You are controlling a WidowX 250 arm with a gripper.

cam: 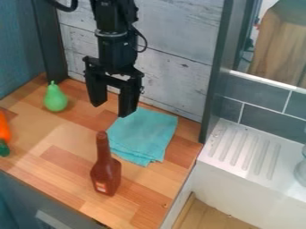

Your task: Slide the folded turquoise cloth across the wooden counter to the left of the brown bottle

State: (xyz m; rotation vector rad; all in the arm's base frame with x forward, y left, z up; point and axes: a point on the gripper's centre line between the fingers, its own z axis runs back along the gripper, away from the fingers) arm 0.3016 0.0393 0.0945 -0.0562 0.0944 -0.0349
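A black two-finger gripper (112, 110) is seen, fingers apart. A folded turquoise cloth (144, 136) is partly hidden by it.

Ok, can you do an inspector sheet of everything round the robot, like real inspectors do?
Surface: wooden counter, small dark mark near its front right.
Closest things: folded turquoise cloth; brown bottle beside it.
Clutter: green pear; orange carrot-like thing, partly cut off at the left edge.
End effector: hangs over the counter, fingers apart, nothing seen between them.
Cables: black cable loops beside the arm.
Surroundings: pale plank wall behind; white ridged drainboard at right.
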